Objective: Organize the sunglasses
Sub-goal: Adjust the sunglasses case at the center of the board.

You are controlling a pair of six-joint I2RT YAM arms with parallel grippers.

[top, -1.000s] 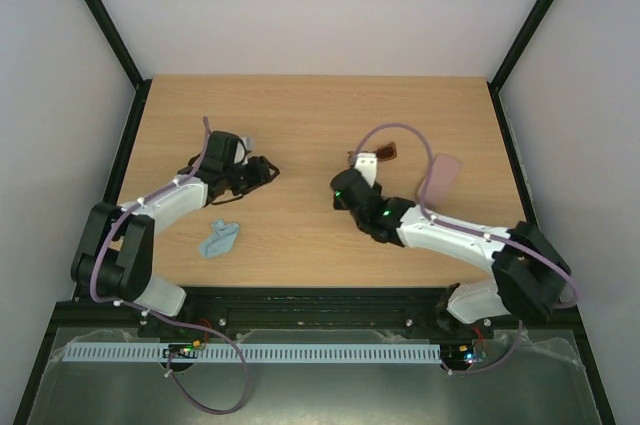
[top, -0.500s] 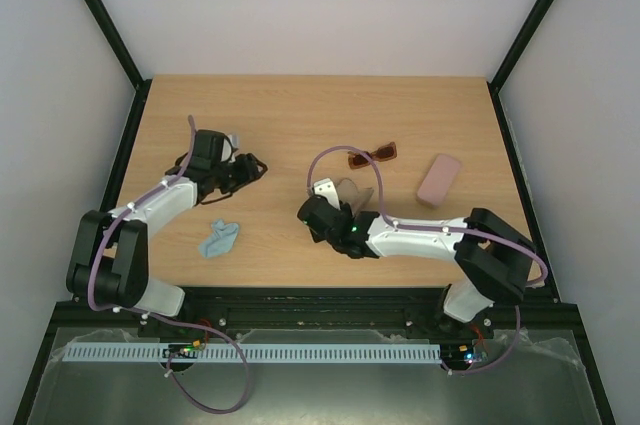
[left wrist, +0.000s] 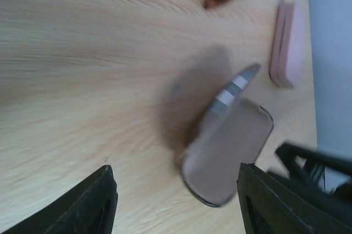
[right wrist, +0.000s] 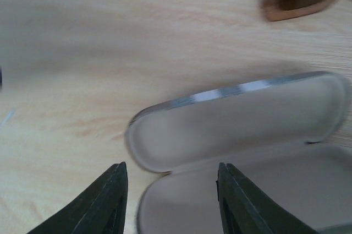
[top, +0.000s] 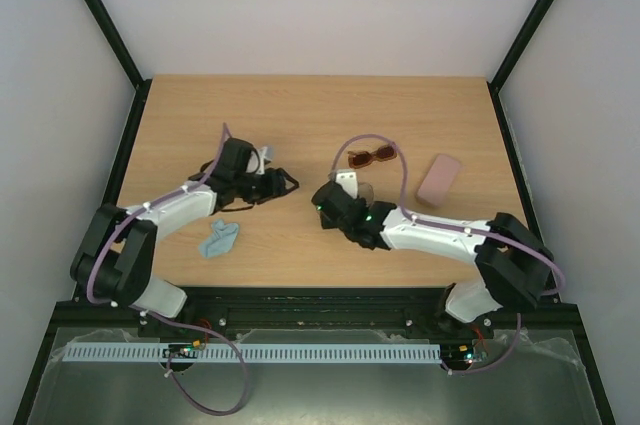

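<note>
Brown case lies open, lid up, ready to receive glasses. Right claw half-spread over its near end, gripping nothing. Nothing at left claw tip (fingers apart). Brown-framed pair on tabletop, just beyond case.

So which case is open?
The striped case before the right gripper, its pale lining showing; the pink case lies shut.
</note>
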